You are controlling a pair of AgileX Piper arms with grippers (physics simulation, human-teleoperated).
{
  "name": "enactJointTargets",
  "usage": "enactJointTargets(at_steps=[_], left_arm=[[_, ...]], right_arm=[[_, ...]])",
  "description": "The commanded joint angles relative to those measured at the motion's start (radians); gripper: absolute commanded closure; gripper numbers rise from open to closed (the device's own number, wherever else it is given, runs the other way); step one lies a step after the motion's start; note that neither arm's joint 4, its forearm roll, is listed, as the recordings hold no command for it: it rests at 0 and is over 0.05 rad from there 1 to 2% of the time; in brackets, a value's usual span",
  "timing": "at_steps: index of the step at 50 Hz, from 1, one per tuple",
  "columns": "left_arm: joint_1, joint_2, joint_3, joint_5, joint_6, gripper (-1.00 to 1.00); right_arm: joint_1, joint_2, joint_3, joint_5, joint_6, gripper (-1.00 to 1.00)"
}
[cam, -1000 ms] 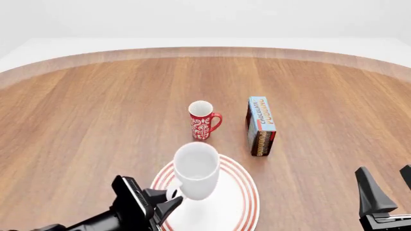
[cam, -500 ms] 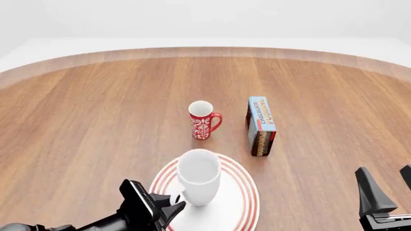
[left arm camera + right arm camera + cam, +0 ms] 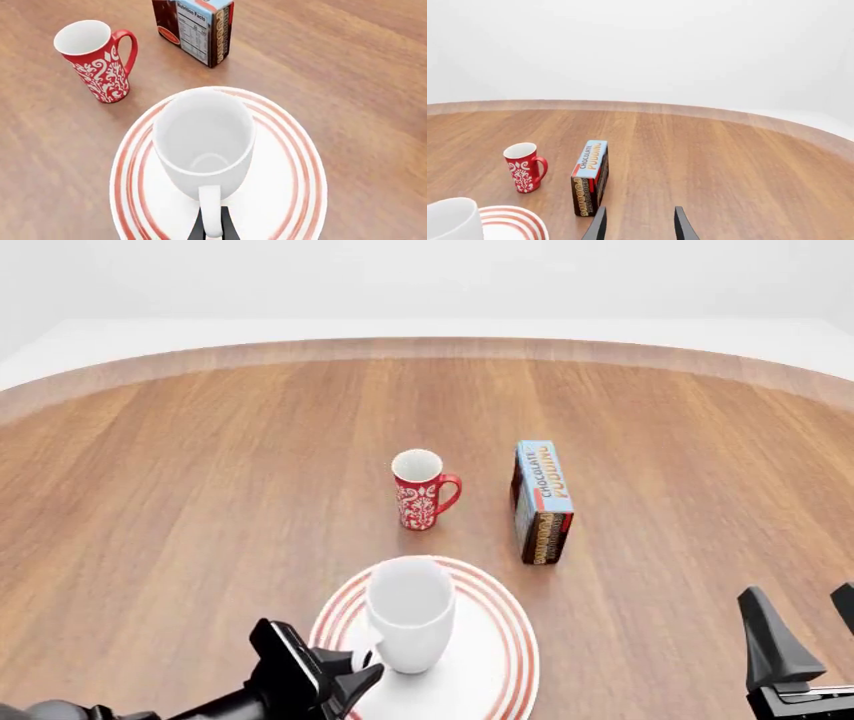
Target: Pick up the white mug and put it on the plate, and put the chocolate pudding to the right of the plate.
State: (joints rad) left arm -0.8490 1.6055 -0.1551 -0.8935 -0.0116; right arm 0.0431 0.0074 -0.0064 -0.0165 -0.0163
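The white mug [image 3: 410, 612] stands upright in the middle of the red-ringed plate [image 3: 509, 640], its base at the plate's surface. My left gripper [image 3: 358, 665] is shut on the mug's handle [image 3: 211, 212] from the near side; its dark fingers [image 3: 227, 231] pinch the loop. The chocolate pudding [image 3: 542, 502] box lies on the table beyond the plate and to its right, apart from it. My right gripper [image 3: 807, 640] hangs open at the near right, holding nothing. The right wrist view shows the pudding [image 3: 590, 177], the mug [image 3: 454, 220] and the plate [image 3: 520, 220].
A slim red mug with white pattern [image 3: 422, 490] stands beyond the plate, left of the pudding box, handle toward the box. The round wooden table's far edge [image 3: 427, 345] curves across the back.
My left gripper has come down and a little nearer with the white mug, bringing it from above the plate to the plate's surface. The right arm is unmoved.
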Motion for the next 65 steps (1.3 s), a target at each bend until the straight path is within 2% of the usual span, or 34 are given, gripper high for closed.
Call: enactJointTargets(at_steps=[1,5,6,28,39,48,65], left_arm=[[-0.002,0.023,0.002,-0.021,-0.007,1.0],[-0.006,0.028,0.001,-0.021,-0.009,1.0],[-0.005,0.027,0.0,-0.019,-0.008,-1.0],[0.001,-0.013,0.009,0.013,-0.004,-1.0],[0.014,-0.201,0.017,0.157,0.024,-1.0],[-0.003,-0.309,0.018,0.228,0.025,-1.0],[0.002,-0.613,-0.023,0.477,0.066,-1.0]], right_arm=[[0.0,0.0,0.0,0.0,0.0,-1.0],[0.0,0.0,0.0,0.0,0.0,-1.0],[0.0,0.0,0.0,0.0,0.0,-1.0],[0.0,0.0,0.0,0.0,0.0,-1.0],[0.0,0.0,0.0,0.0,0.0,-1.0],[-0.001,0.0,0.0,0.0,0.0,-1.0],[0.0,0.0,0.0,0.0,0.0,-1.0]])
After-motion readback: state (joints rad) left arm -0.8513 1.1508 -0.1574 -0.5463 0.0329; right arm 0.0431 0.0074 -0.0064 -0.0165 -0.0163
